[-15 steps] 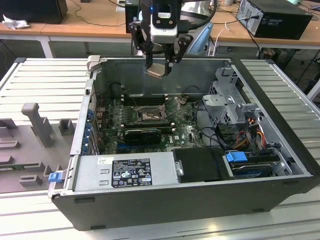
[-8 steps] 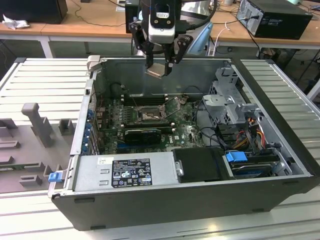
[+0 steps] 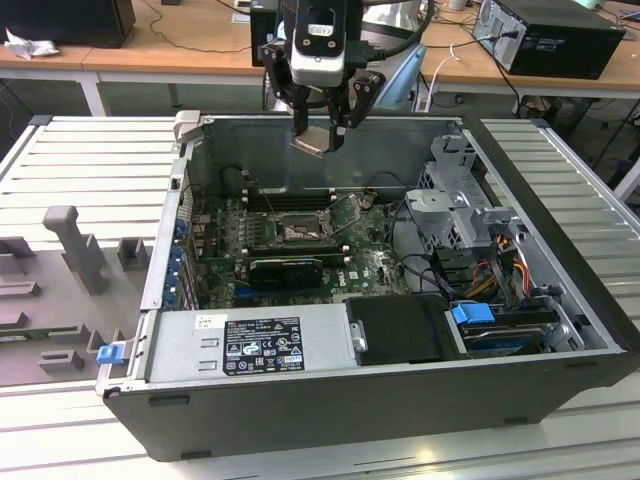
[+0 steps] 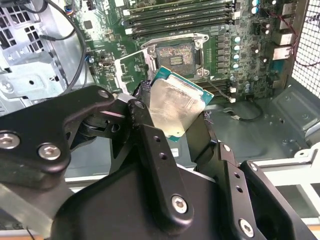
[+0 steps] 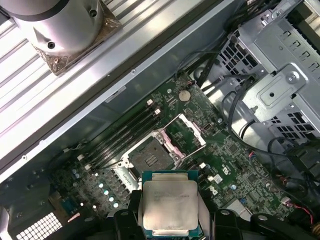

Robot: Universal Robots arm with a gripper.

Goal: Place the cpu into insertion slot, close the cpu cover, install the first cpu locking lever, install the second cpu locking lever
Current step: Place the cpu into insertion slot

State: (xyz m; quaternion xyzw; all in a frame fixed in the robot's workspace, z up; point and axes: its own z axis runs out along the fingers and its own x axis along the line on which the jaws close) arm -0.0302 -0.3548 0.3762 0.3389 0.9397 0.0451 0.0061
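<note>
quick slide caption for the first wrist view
Fingers hold the cpu over the board; insertion slot bare, cpu cover swung open beside it.

The gripper (image 3: 318, 140) holds the cpu (image 3: 310, 143) up over the open computer case (image 3: 350, 410). Down inside, the insertion slot (image 3: 297, 232) sits on the board. The cpu cover (image 5: 186, 132) stands open beside it. The long memory slots (image 3: 285, 198) lie just behind.

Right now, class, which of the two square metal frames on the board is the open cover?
The cover, whose window shows green board; the socket beside it is dark inside. The fingers hold the chip.
</note>
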